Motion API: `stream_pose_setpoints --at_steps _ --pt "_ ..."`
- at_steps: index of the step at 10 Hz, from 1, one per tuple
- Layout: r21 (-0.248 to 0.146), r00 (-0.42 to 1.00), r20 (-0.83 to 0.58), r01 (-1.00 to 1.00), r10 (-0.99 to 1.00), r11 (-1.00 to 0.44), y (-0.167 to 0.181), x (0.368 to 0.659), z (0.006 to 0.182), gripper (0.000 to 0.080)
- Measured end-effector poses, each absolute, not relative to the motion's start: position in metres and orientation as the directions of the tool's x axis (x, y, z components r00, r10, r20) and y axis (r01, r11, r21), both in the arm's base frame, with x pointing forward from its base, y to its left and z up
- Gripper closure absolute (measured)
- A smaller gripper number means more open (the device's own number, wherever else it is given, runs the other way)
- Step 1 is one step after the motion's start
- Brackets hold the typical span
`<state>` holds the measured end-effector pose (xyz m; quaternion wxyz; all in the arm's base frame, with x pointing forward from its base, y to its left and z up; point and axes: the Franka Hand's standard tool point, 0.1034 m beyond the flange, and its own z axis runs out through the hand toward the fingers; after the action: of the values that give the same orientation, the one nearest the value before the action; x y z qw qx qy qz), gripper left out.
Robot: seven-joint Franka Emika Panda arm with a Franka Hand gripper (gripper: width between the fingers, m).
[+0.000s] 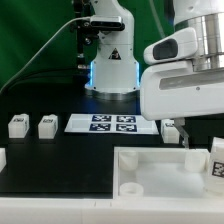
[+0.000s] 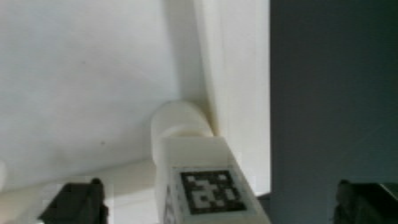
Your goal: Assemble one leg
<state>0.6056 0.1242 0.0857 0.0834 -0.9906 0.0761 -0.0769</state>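
In the wrist view a white leg with a black-and-white tag on its face stands between my gripper's two dark fingertips. The jaws stand wide apart and do not touch it. The leg sits by the raised rim of the large white tray-like part. In the exterior view my gripper hangs over the tray-like part's far right side, near a tagged leg. Two more legs stand on the black table at the left.
The marker board lies flat in the middle of the table, in front of the robot base. Another white piece shows at the exterior view's left edge. The black table runs beside the tray-like part's rim.
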Motion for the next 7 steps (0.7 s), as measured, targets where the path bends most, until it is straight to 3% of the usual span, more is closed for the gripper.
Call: stream_pose_setpoints --at_steps 2,7 --pt "-0.153 0.992 -0.023 -0.125 -0.123 -0.98 0.115 0.603 0.081 0.015" --pt "-0.122 0.986 -0.013 -0.167 -0.166 -0.978 0.107 0.616 0.079 0.015"
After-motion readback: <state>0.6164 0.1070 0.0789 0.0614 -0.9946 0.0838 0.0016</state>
